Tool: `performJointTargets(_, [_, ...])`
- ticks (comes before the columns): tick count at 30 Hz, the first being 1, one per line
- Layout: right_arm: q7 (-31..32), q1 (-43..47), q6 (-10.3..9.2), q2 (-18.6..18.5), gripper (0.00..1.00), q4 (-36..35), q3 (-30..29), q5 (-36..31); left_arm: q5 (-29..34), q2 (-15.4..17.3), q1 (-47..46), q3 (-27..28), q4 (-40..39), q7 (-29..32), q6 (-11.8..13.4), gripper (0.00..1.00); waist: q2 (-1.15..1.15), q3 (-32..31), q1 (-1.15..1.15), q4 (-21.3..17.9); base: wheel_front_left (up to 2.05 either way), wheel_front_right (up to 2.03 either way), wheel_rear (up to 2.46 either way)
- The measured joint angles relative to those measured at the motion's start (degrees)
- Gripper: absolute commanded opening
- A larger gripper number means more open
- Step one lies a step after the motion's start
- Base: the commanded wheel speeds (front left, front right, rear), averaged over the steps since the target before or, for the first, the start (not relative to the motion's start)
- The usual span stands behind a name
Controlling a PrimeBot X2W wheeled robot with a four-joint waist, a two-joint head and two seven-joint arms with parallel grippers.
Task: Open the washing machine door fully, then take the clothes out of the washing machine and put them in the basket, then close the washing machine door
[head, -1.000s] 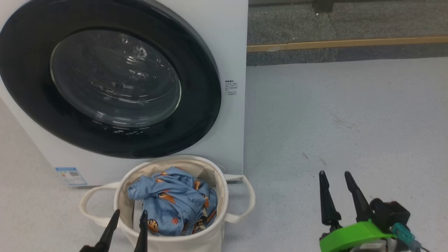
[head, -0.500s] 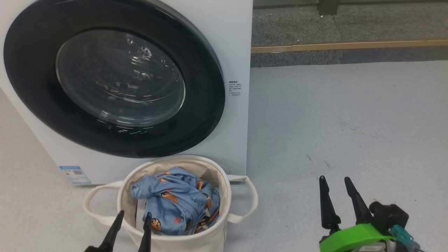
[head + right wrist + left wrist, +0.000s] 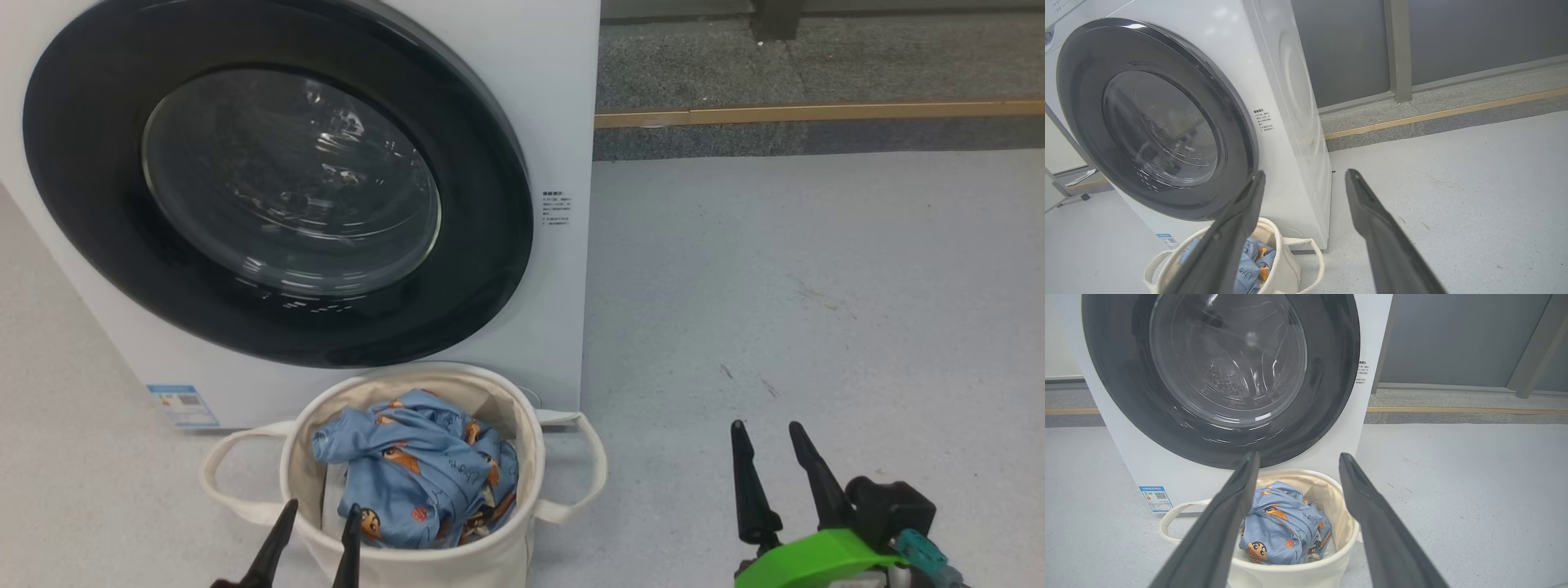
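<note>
Spread wide and empty: the left gripper (image 3: 322, 506), tips poised over the near rim of the basket (image 3: 482, 567). Likewise spread and empty: the right gripper (image 3: 766, 426), above grey floor (image 3: 816, 286) well to the right of the basket, with a bright green collar (image 3: 808, 559) at its wrist. Inside the basket, heaped and crumpled below the rim: the clothes (image 3: 416, 474), light blue with brown and orange cartoon figures. Touching or just behind the basket's far side, cannot tell which: the washing machine (image 3: 563, 122), white, with a small blue label (image 3: 184, 404) at the lower left of its front and a block of small print (image 3: 556, 211) right of the door. Shut flush against that front: the washing machine door (image 3: 277, 180), glossy black ring around domed glass, dimpled metal drum (image 3: 1224, 375) visible through it in the left wrist view. Farther back, to the right of the machine: a strip of dark carpet (image 3: 816, 49) with a tan wooden edge (image 3: 816, 110).
</note>
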Motion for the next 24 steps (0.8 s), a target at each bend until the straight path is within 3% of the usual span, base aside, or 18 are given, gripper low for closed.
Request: performJointTargets(24, [0.0, -0.01, 0.0, 0.02, 1.0, 0.51, -0.04, -0.82, 1.15, -0.43, 0.27, 1.43, -1.03, 0.0, 0.32, 1.0, 0.0, 0.6, 0.0, 1.41, 0.0, 0.0, 0.0])
